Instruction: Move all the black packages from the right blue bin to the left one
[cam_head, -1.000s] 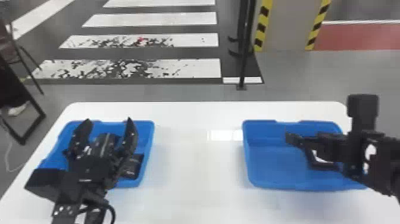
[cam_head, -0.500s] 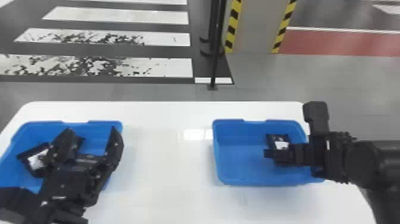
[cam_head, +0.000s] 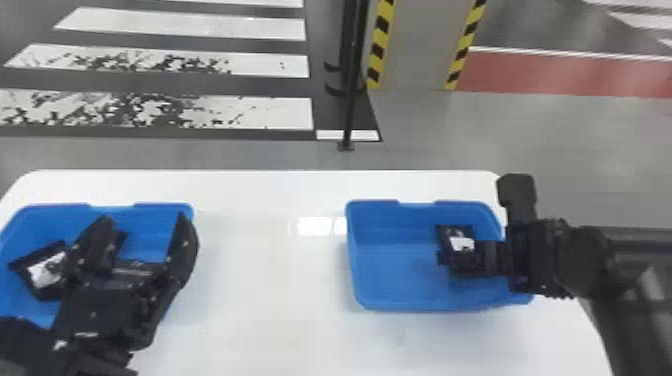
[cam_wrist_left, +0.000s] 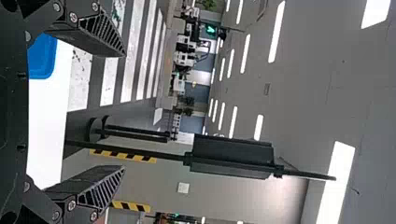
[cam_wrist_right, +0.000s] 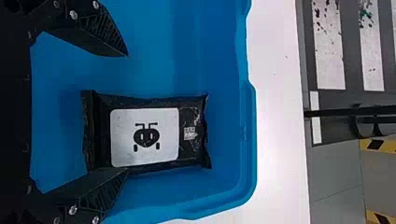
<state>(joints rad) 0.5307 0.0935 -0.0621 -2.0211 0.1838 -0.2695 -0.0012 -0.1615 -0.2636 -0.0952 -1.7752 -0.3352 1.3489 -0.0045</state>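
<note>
"So why are the right gripper's (cam_wrist_right: 127, 112) fingers apart?"

"Likely to straddle the black package (cam_wrist_right: 144, 161), lying label-up in the right blue bin (cam_head: 370, 300). One finger is already at its edge."

"And the left gripper (cam_head: 145, 217)?"

"Apart too, nothing between its fingers, over the left blue bin (cam_head: 30, 220), perhaps waiting beside the delivered white-labelled package (cam_head: 50, 293)."

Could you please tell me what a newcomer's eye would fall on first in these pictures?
Probably the black package with its white label, lying in the right blue bin near the open right gripper. Next, perhaps, the open left gripper at the left blue bin, and the white crosswalk stripes on the floor beyond the table.
</note>
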